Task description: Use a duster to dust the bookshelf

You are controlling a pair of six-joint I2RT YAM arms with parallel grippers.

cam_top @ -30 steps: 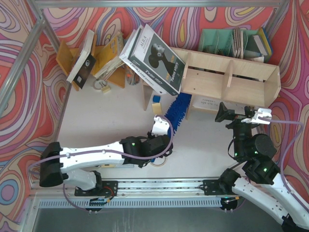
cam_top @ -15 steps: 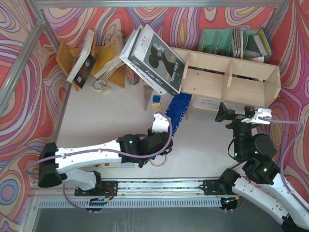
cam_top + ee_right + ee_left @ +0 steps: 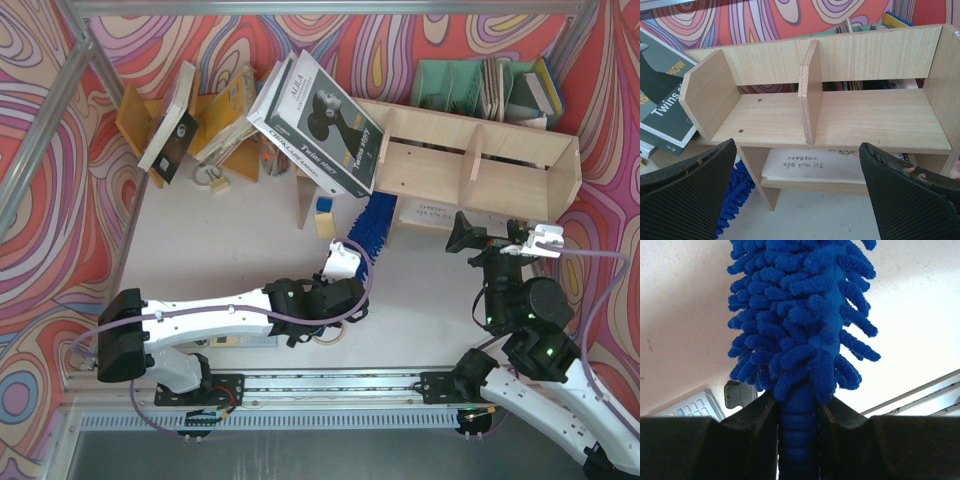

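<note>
top external / left gripper [image 3: 344, 262]: clamped on the handle of the duster [image 3: 371, 228].
top external / duster: blue head angles toward the far edge of the tabletop [image 3: 230, 240], with its tip under the left end of the bookshelf [image 3: 480, 165].
top external / bookshelf: far right part of the tabletop.
top external / right gripper [image 3: 503, 240]: jaws wide, empty, near the shelf front.
left wrist / left gripper [image 3: 799, 412]: fingers [image 3: 757, 417] pinch the duster [image 3: 800, 315] at its dark blue handle.
right wrist / right gripper [image 3: 796, 150]: spread wide, holding nothing, facing the bookshelf [image 3: 865, 117].
right wrist / duster [image 3: 735, 200]: low left, beside the shelf leg.
</note>
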